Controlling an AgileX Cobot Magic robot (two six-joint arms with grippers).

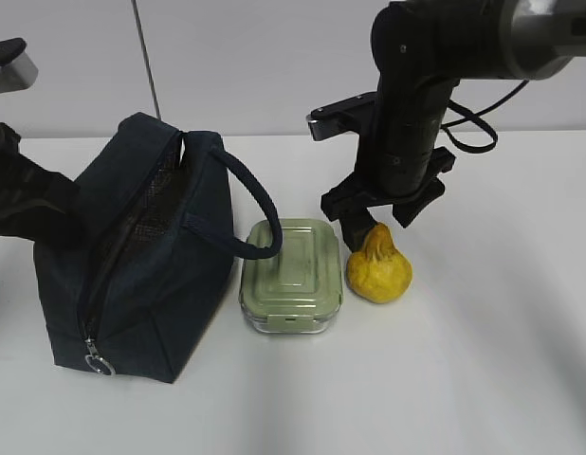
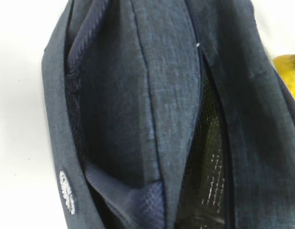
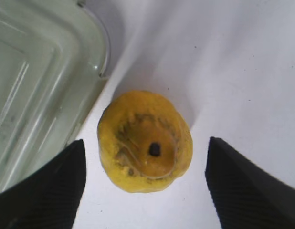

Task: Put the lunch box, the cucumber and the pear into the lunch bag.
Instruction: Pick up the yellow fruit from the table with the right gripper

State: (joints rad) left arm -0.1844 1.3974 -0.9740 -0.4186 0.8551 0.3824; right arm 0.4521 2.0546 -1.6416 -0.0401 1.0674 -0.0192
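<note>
The navy lunch bag [image 1: 151, 284] stands at the left with its top zipper open; it fills the left wrist view [image 2: 152, 95]. The sage-lidded lunch box [image 1: 291, 270] sits just right of it and shows in the right wrist view [image 3: 37, 86]. The yellow pear [image 1: 378, 270] stands upright beside the box. My right gripper [image 1: 374, 220] hangs open just above it, with a finger on each side of the pear [image 3: 145, 138] and not touching it. My left arm [image 1: 23, 194] is against the bag's far left side, its fingers hidden. The cucumber is not visible.
The bag's loop handle [image 1: 250, 204] arches over toward the lunch box. The silver ring pull [image 1: 99, 363] hangs at the bag's near corner. The white table [image 1: 483, 379] stretches to the right and front. A corner of the pear [image 2: 288, 71] shows in the left wrist view.
</note>
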